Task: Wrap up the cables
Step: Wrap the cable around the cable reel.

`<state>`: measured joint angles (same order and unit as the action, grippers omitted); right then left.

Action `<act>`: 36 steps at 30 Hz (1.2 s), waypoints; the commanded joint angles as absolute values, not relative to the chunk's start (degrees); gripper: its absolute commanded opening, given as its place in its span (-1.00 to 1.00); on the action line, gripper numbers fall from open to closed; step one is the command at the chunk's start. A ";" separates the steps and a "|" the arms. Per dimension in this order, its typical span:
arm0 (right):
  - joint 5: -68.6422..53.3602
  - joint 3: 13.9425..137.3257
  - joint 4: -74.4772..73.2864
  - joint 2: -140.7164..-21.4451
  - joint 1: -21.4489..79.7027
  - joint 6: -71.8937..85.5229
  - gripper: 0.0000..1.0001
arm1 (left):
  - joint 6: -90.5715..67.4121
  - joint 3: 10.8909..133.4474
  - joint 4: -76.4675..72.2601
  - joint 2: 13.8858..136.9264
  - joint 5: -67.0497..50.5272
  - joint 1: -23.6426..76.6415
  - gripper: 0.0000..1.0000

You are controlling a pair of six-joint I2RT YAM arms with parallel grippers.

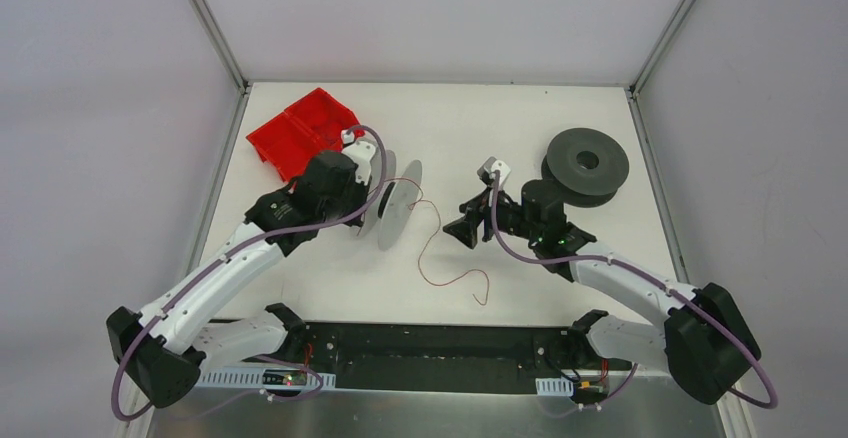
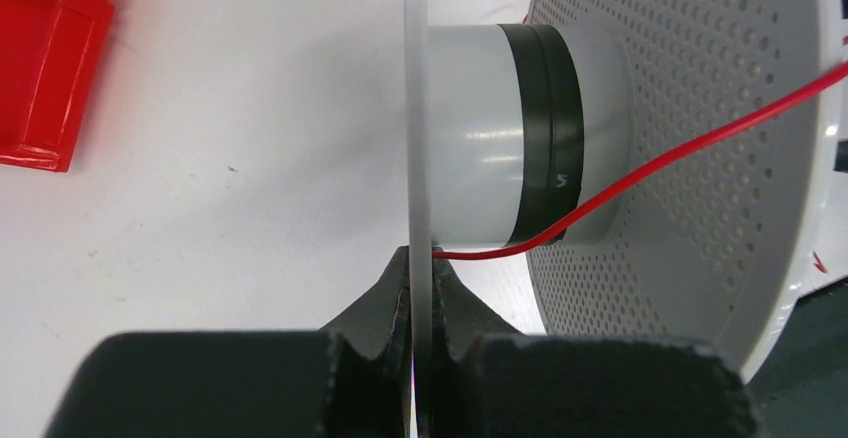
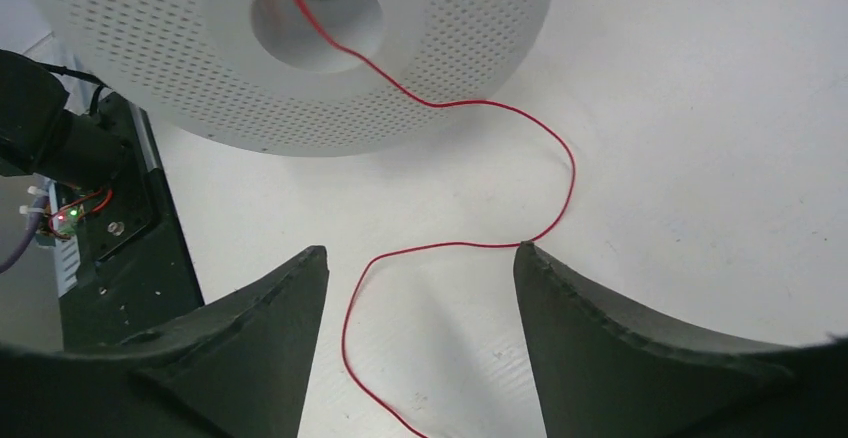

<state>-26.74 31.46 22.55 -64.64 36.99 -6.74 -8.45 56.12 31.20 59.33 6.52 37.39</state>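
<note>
Your desk (image 1: 460, 118) is white and walled on three sides, with both arms reaching in from the near edge. At its far left corner sits a red bin (image 1: 300, 128) split into two compartments; their red floors are in view, and the left arm's wrist covers the bin's near right corner. Far right, well apart from the bin, a dark grey spool (image 1: 587, 163) lies flat on one flange, just behind the right arm's wrist.

Between the two arms a pale spool (image 1: 400, 203) stands on edge with its axis level. It has a white hub with a dark band round it, one thin flange and one perforated flange. Your left hand (image 2: 420, 268) is pinching the rim of the thin flange, a finger pressed on each face.

Your right hand (image 3: 420, 258) is spread wide, nearly level and well above the desk, facing the perforated flange.

The cable (image 3: 450, 246) is a thin red wire. One end sits at your left hand's fingertips, beside the thin flange they grip. From there it crosses out past the perforated flange and snakes in loose curves over the desk. One curve lies beyond the right hand's spread fingers, touching neither, and the free end lies toward the near edge.
</note>
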 commanded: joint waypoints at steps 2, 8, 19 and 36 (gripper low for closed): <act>-26.73 31.27 33.87 -68.11 36.86 -10.15 0.47 | -10.85 62.57 33.26 54.52 4.19 37.15 -1.00; -32.68 32.76 46.09 -78.37 36.83 -9.57 0.54 | -12.16 64.82 35.83 52.79 3.13 37.09 -1.00; -31.23 35.91 54.93 -91.75 37.06 -2.67 0.41 | -13.04 66.99 37.97 50.16 3.09 37.09 -1.00; -19.87 41.54 41.45 -86.01 24.65 5.57 -1.00 | -10.63 68.64 47.87 54.11 -0.57 36.69 -1.00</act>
